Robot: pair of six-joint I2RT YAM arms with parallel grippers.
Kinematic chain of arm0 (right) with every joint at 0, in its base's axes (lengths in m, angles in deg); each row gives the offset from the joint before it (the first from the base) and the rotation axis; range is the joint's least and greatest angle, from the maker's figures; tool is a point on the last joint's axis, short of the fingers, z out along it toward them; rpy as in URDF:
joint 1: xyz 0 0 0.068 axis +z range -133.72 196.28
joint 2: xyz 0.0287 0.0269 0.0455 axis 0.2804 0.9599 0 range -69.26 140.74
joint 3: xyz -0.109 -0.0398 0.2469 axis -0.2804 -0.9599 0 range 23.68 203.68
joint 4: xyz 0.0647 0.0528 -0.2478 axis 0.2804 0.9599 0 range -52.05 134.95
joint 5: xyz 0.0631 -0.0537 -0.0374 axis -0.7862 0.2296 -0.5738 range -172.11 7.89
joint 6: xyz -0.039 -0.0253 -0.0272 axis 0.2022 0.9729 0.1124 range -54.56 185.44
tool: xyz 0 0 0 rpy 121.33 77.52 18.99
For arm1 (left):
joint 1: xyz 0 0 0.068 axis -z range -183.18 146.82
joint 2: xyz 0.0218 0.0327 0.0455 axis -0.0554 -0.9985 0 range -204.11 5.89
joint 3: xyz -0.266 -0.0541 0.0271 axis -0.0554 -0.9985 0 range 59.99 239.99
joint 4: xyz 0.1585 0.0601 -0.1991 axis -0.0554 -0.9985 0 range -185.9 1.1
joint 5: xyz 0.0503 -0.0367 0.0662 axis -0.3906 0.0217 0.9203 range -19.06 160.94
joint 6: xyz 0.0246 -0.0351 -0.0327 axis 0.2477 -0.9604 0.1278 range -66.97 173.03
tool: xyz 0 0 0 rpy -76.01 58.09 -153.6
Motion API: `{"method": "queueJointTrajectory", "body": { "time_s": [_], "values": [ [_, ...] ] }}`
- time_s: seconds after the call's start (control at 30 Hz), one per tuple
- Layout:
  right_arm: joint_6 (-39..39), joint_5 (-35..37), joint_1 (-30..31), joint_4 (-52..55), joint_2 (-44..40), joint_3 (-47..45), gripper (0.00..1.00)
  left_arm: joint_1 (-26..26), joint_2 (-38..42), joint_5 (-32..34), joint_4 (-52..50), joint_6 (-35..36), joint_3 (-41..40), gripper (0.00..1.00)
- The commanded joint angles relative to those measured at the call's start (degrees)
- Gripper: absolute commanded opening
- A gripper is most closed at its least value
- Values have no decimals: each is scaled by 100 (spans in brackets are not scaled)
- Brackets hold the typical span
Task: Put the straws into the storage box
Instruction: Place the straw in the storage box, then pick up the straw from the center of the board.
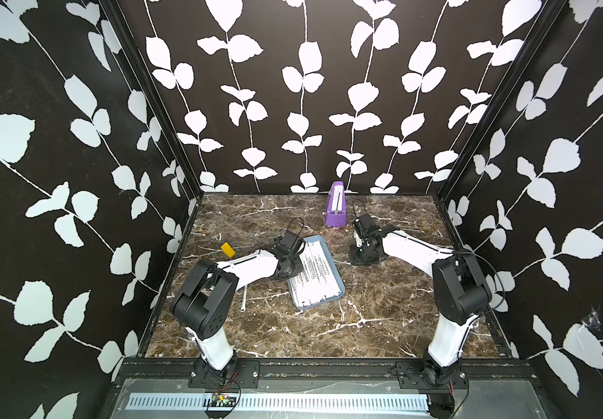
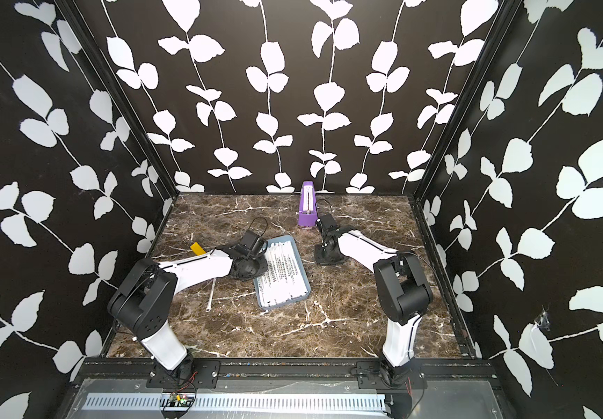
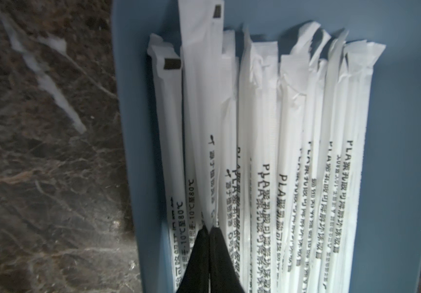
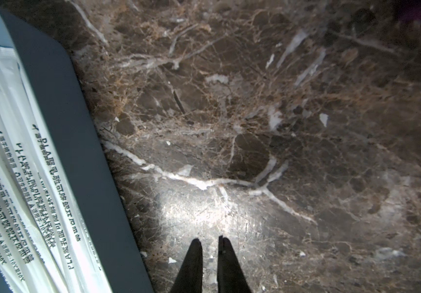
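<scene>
The storage box (image 1: 337, 281) (image 2: 302, 270) is a light-blue tray lying mid-table, with several white printed straws (image 1: 314, 272) (image 2: 280, 272) (image 3: 293, 152) side by side in it. My left gripper (image 3: 208, 227) hangs over the box's left side (image 3: 128, 126), shut on one straw (image 3: 199, 101) that slants above the others. In both top views the left gripper (image 1: 292, 263) (image 2: 256, 261) sits at the box's left rim. One more straw (image 1: 243, 299) (image 2: 212, 295) lies on the table under the left arm. My right gripper (image 4: 209, 239) (image 1: 363, 255) points down at bare marble right of the box (image 4: 77, 152), its fingers a narrow gap apart, holding nothing.
A tall purple wedge-shaped object (image 1: 336, 206) (image 2: 307, 206) stands at the back of the table, just behind the right wrist. A small yellow block (image 1: 228, 249) (image 2: 197, 248) lies at the left, behind the left arm. Patterned walls close in three sides.
</scene>
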Motion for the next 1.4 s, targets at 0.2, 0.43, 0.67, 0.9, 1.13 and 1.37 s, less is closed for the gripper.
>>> {"method": "queueJointTrajectory", "body": {
  "time_s": [0.2, 0.43, 0.67, 0.9, 1.13, 1.37],
  "values": [
    [152, 121, -16, 54, 300, 55, 16, 35, 349, 40, -280, 16, 86, 18],
    [217, 69, -10, 122, 376, 54, 17, 27, 1412, 303, -1114, 460, 324, 35],
    [330, -41, 24, 208, 217, -12, 19, -1262, 1922, 424, -1999, 2769, 301, 46],
    [365, -129, 102, 244, 120, -64, 24, -2590, 1384, 93, -1930, 3306, 4, 45],
    [373, -186, 117, 202, 135, -62, 24, -2602, 618, -94, -1906, 3542, 89, 42],
    [333, -194, 148, 108, 109, -135, 23, -2665, 341, 142, -1816, 3613, -43, 38]
  ]
}}
